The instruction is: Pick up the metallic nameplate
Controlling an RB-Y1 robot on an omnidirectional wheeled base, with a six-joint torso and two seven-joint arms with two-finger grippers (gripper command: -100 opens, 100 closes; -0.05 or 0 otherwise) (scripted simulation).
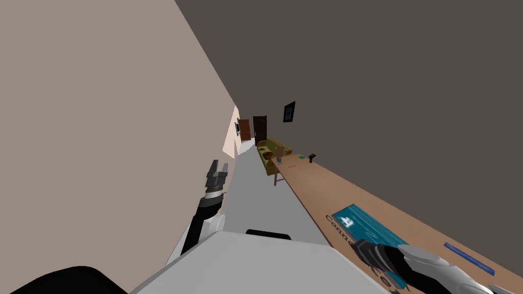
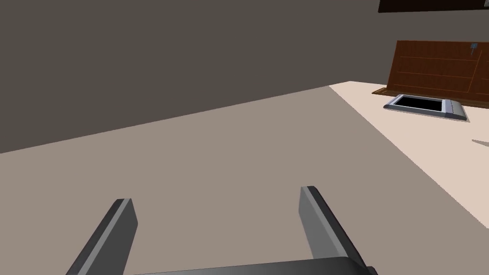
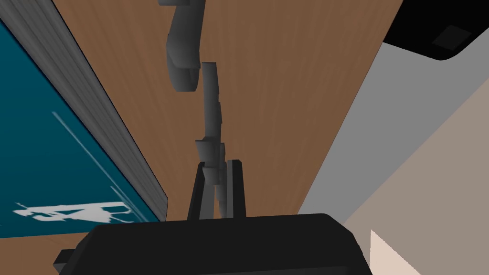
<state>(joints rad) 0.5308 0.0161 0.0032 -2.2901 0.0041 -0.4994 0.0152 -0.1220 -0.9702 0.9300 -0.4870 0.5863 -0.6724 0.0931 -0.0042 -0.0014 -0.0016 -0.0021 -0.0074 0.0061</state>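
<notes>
The nameplate (image 1: 337, 227) is a flat string of grey letters lying along the near edge of the brown table (image 1: 327, 189). My right gripper (image 1: 356, 245) is at its middle. Seen from the right wrist, the two fingers (image 3: 236, 186) stand close together with the thin grey nameplate (image 3: 210, 105) pressed between them, and my right gripper (image 3: 217, 164) is shut on it. The letters run both ways from the gripper over the tabletop. I cannot tell whether they touch the wood. My left gripper (image 1: 217, 171) hangs open beside the wall on the left, its left gripper fingers (image 2: 317, 215) wide apart and holding nothing.
A teal book (image 1: 369, 224) lies right beside the nameplate, its grey page edge (image 3: 95, 119) close to my fingers. A blue stick (image 1: 467, 258) lies farther right. Small items (image 1: 311, 155) sit at the table's far end, and a yellow sofa (image 1: 273, 150) stands beyond. A grey floor strip (image 1: 265, 204) runs between table and left wall.
</notes>
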